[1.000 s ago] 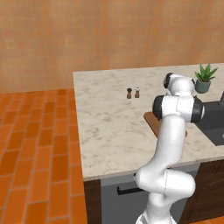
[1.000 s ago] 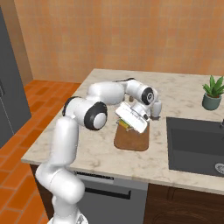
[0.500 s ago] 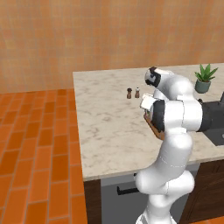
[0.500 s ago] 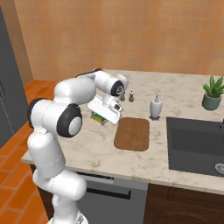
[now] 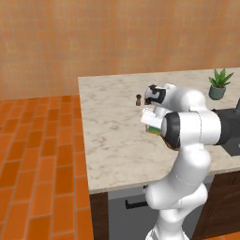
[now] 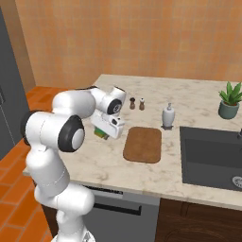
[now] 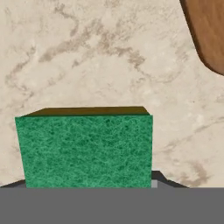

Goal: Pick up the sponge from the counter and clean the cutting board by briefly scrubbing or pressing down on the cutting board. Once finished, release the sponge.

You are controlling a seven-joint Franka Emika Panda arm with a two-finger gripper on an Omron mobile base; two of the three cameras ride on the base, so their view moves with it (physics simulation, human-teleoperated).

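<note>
Tool [image 6: 103,133] at the end of the white arm, clamped on the sponge [image 7: 85,148]: a flat rectangular block with a rough, fibrous green face and a thin yellowish-brown layer along its far edge. In the hand view the sponge hides most of the finger tips; a dark tip shows at its lower right corner. In both base views the sponge [image 6: 99,133] hangs below the white hand, over bare stone and beside the cutting board [image 6: 143,144], not touching it.

The cutting board is a flat brown wooden slab with rounded corners and a smooth grain; it lies flat on the table [image 6: 198,101], between the held sponge and the sink [image 6: 210,156]. One rounded corner of it [image 7: 209,30] enters the hand view at upper right.

The table is pale beige marbled stone with faint grey-brown veins.

Behind the board stand two small dark shakers [image 6: 136,103], a white soap dispenser [image 6: 168,115] and, further along, a potted plant [image 6: 229,100] with spiky green leaves in a grey pot.

The sink is a dark rectangular basin; a round drain shows at its near corner.
</note>
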